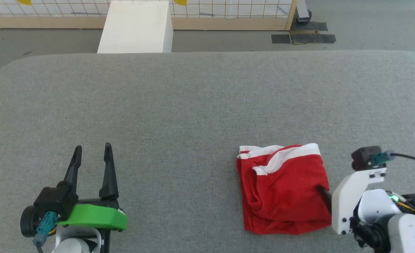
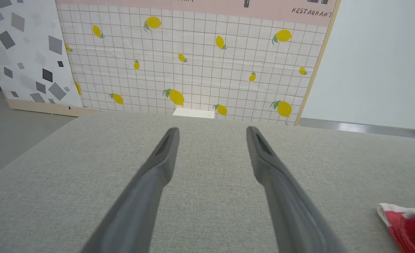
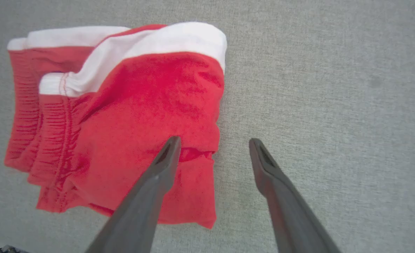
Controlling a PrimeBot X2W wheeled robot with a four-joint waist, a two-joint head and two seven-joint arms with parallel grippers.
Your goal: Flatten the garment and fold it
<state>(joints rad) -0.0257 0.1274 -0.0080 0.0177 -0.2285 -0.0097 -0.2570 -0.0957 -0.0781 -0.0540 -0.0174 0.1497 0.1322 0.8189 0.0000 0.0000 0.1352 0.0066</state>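
The garment, bright red shorts with white trim bands, lies in a folded, slightly rumpled bundle on the grey padded table at the lower right. Its logo is hidden. My right gripper hovers open at the bundle's right edge, one finger over the red fabric and the other over bare table; a dark fingertip shows at that edge in the head view. My left gripper rests open and empty at the lower left, far from the shorts. A corner of the shorts appears in the left wrist view.
A white box stands on the floor beyond the table's far edge. Behind it is a lemon-patterned tile panel with a wooden base. Black tape patches mark the floor at the back right.
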